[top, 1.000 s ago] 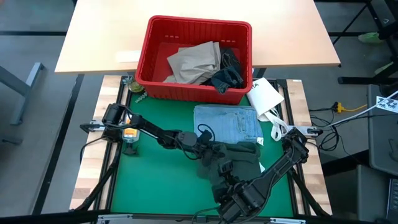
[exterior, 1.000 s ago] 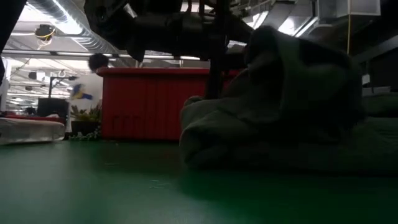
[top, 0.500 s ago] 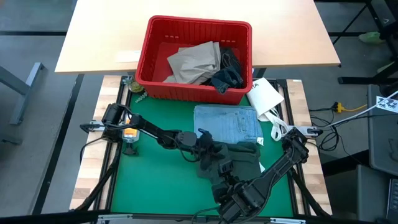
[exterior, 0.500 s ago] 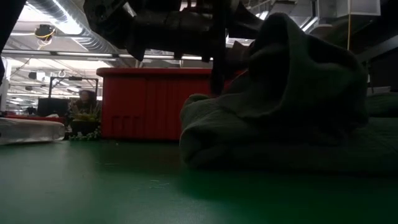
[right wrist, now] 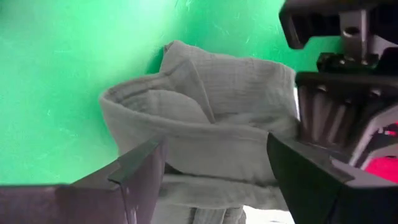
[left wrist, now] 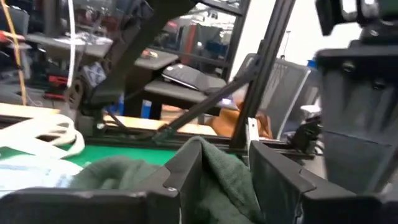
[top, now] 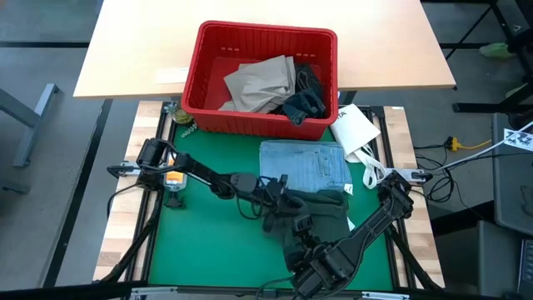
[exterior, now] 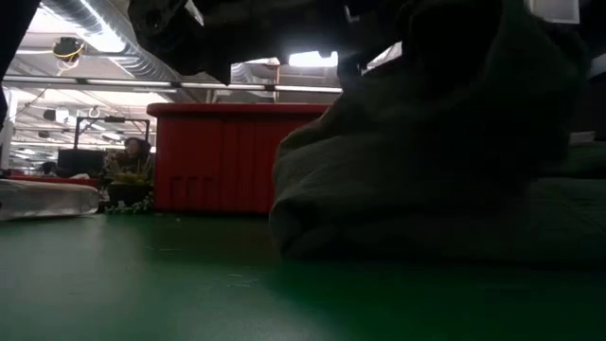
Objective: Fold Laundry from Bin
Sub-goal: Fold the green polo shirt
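Observation:
A dark green garment point(top: 325, 212) lies bunched on the green mat point(top: 200, 242), and in the low view it rises as a tall heap point(exterior: 426, 170). My left gripper point(left wrist: 224, 155) reaches in level from the table's left point(top: 281, 200) and is shut on a fold of it. My right gripper point(right wrist: 216, 149) hangs open above the garment's near side point(top: 298, 227), pointing down at it and touching nothing. A folded light blue garment point(top: 304, 164) lies flat just beyond. The red bin point(top: 266, 29) holds tan trousers point(top: 262, 83) and a dark garment point(top: 304, 100). My left gripper has a bunched fold of the dark green garment point(left wrist: 219, 177) between its two fingers, which stand a little apart with the cloth filling the gap. The fingers come in level from the table's left. The fold peaks above them; the rest of the garment lies on the mat.
A white packet point(top: 354, 129) lies off the mat's far right corner. The bin point(exterior: 227, 156) stands across the mat's far edge. Bare mat stretches along the left and near-left. A person point(exterior: 133, 156) sits in the room behind.
My left gripper has rolled about its own axis and tipped up a little. The upper fold of the dark green garment has risen with it, from a peak inside the low view to one that leaves the frame's top; the garment's lower part stays on the mat.

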Robot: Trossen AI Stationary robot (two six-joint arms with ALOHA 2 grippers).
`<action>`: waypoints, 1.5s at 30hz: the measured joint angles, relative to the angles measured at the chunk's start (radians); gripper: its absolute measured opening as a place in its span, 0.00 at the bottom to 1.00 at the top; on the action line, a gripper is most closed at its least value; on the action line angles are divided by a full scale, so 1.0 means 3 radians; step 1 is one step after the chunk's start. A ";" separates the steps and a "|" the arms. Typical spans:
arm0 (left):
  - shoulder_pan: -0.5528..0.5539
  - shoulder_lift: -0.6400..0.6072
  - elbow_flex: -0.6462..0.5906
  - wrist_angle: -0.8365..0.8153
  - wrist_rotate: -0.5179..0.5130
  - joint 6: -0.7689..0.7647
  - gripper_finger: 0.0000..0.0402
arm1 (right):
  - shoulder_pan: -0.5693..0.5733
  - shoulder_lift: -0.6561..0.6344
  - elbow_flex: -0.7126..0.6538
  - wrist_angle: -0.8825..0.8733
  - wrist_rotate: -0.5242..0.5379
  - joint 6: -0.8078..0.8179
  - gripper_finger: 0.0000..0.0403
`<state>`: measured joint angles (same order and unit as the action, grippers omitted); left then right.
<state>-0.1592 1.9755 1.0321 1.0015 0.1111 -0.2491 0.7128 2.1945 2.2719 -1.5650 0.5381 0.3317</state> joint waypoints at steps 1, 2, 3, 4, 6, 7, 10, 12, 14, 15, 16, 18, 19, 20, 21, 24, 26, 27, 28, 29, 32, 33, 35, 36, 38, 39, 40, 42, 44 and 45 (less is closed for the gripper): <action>0.0020 0.0000 0.0000 0.0025 0.0000 0.0004 0.31 | -0.0001 0.0000 0.0000 0.0000 0.0000 0.0021 0.70; 0.0045 0.0000 0.0000 0.0049 0.0004 0.0002 0.30 | 0.0000 0.0000 0.0000 0.0000 0.0000 0.0035 0.70; 0.0070 0.0000 0.0000 0.0073 0.0025 -0.0006 0.30 | 0.0000 0.0000 0.0000 0.0000 0.0000 0.0044 0.70; 0.0093 -0.0003 0.0000 0.0082 0.0060 -0.0019 0.29 | -0.0001 0.0000 0.0000 0.0000 0.0000 0.0046 0.70; 0.0125 -0.0004 0.0000 0.0062 0.0178 -0.0123 0.28 | -0.0002 0.0001 0.0000 0.0000 0.0002 0.0050 0.70; 0.0129 -0.0004 0.0000 0.0021 0.0239 -0.0193 0.28 | -0.0005 0.0001 0.0000 0.0000 0.0010 0.0051 0.70; 0.0086 -0.0005 0.0000 -0.0153 0.0301 -0.0260 0.28 | -0.0028 0.0001 0.0000 0.0000 0.0054 0.0050 0.70; 0.0045 -0.0004 -0.0001 -0.0168 0.0272 -0.0245 0.29 | -0.0051 0.0001 0.0000 -0.0001 0.0088 0.0046 0.70; 0.0023 -0.0005 -0.0001 -0.0153 0.0194 -0.0203 0.30 | -0.0074 0.0001 0.0000 0.0001 0.0100 0.0040 0.70; 0.0025 -0.0005 -0.0001 -0.0147 0.0150 -0.0179 0.31 | -0.0085 0.0001 0.0000 0.0005 0.0100 0.0040 0.70; 0.0028 -0.0005 -0.0001 -0.0134 0.0116 -0.0159 0.32 | -0.0096 0.0001 0.0000 0.0021 0.0099 0.0040 0.70; 0.0061 -0.0029 -0.0001 -0.0106 0.0127 -0.0098 0.33 | -0.0117 0.0001 0.0000 0.0112 0.0102 0.0053 0.70; 0.0082 -0.0045 -0.0001 -0.0087 0.0152 -0.0078 0.33 | -0.0117 0.0001 0.0000 0.0168 0.0109 0.0065 0.70; 0.0112 -0.0083 -0.0001 -0.0092 0.0188 -0.0063 0.33 | -0.0120 0.0001 0.0000 0.0218 0.0119 0.0088 0.70; 0.0146 -0.0117 -0.0001 -0.0124 0.0252 -0.0044 0.33 | -0.0133 0.0001 0.0000 0.0263 0.0123 0.0097 0.70; 0.0253 -0.0243 -0.0001 -0.0272 0.0455 -0.0020 0.32 | -0.0132 0.0001 -0.0027 0.0353 0.0125 0.0119 0.70; 0.0322 -0.0348 -0.0001 -0.0457 0.0600 -0.0020 0.30 | -0.0132 0.0001 -0.0032 0.0308 0.0125 0.0123 0.70; 0.0355 -0.0398 -0.0001 -0.0575 0.0669 -0.0018 0.29 | -0.0132 0.0001 -0.0032 0.0285 0.0125 0.0130 0.70; 0.0386 -0.0464 -0.0001 -0.0720 0.0720 -0.0010 0.28 | -0.0132 0.0001 -0.0032 0.0260 0.0125 0.0151 0.70; 0.0417 -0.0522 -0.0001 -0.0906 0.0751 -0.0002 0.27 | -0.0132 0.0001 -0.0032 0.0228 0.0127 0.0182 0.70; 0.0510 -0.0722 -0.0003 -0.1533 0.0747 0.0169 0.24 | -0.0137 0.0001 -0.0032 0.0026 0.0092 0.0239 0.70; 0.0541 -0.0790 -0.0003 -0.1738 0.0727 0.0277 0.22 | -0.0136 0.0001 -0.0034 -0.0039 0.0053 0.0269 0.70; 0.0590 -0.0960 -0.0003 -0.2188 0.0703 0.0488 0.20 | -0.0134 -0.0005 -0.0034 -0.0012 -0.0035 0.0248 0.70; 0.0611 -0.1031 -0.0003 -0.2390 0.0703 0.0567 0.20 | -0.0134 -0.0022 -0.0034 -0.0013 -0.0102 0.0179 0.70; 0.0645 -0.1162 -0.0001 -0.2704 0.0705 0.0661 0.18 | -0.0132 -0.0037 -0.0034 -0.0018 -0.0235 0.0123 0.70; 0.0659 -0.1227 -0.0001 -0.2894 0.0704 0.0690 0.18 | -0.0132 -0.0048 -0.0034 -0.0027 -0.0270 0.0103 0.70; 0.0668 -0.1262 -0.0003 -0.2984 0.0699 0.0709 0.18 | -0.0131 -0.0070 -0.0034 -0.0024 -0.0283 0.0078 0.70; 0.0679 -0.1340 -0.0001 -0.3153 0.0686 0.0725 0.17 | -0.0128 -0.0114 -0.0034 -0.0014 -0.0294 0.0005 0.70; 0.0677 -0.1381 -0.0001 -0.3225 0.0686 0.0725 0.17 | -0.0126 -0.0182 -0.0034 -0.0022 -0.0279 -0.0033 0.70; 0.0671 -0.1383 -0.0001 -0.3238 0.0686 0.0725 0.17 | -0.0127 -0.0227 -0.0034 -0.0013 -0.0255 -0.0084 0.70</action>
<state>0.0421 1.5604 1.0317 0.0301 0.3168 -0.0315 0.6746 2.1265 2.2616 -1.5689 0.4616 0.3065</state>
